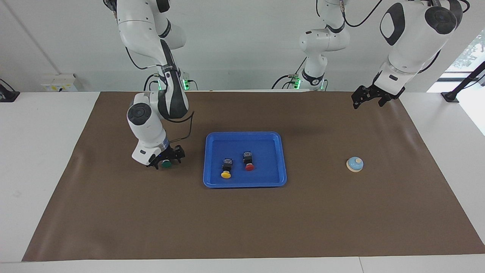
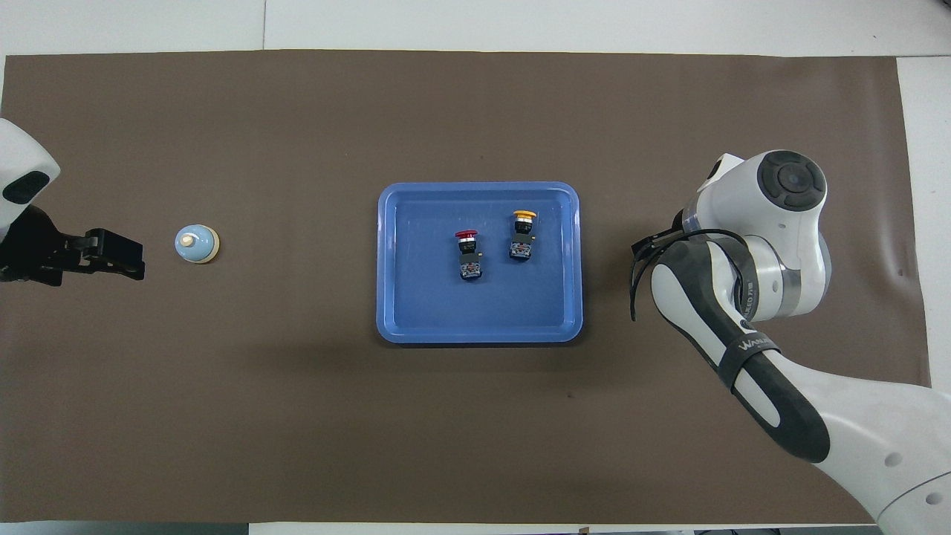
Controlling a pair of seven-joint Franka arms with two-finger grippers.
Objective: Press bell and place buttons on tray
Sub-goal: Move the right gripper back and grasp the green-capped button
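Observation:
The blue tray (image 1: 244, 135) (image 2: 479, 188) lies mid-mat. In it are the yellow button (image 1: 226, 171) (image 2: 522, 235) and the red button (image 1: 249, 163) (image 2: 468, 257), both on their sides. The green button (image 1: 165, 164) sits on the mat beside the tray, toward the right arm's end. My right gripper (image 1: 166, 160) is low over it, open, with a finger on either side. In the overhead view the right arm hides both. The bell (image 1: 355, 164) (image 2: 197, 244) stands toward the left arm's end. My left gripper (image 1: 367, 103) (image 2: 130, 257) waits raised and open, apart from the bell.
A brown mat (image 1: 242, 227) covers most of the white table. The right arm's elbow and forearm (image 2: 732, 319) lean over the mat beside the tray. Cables and the arm bases stand along the robots' edge of the table.

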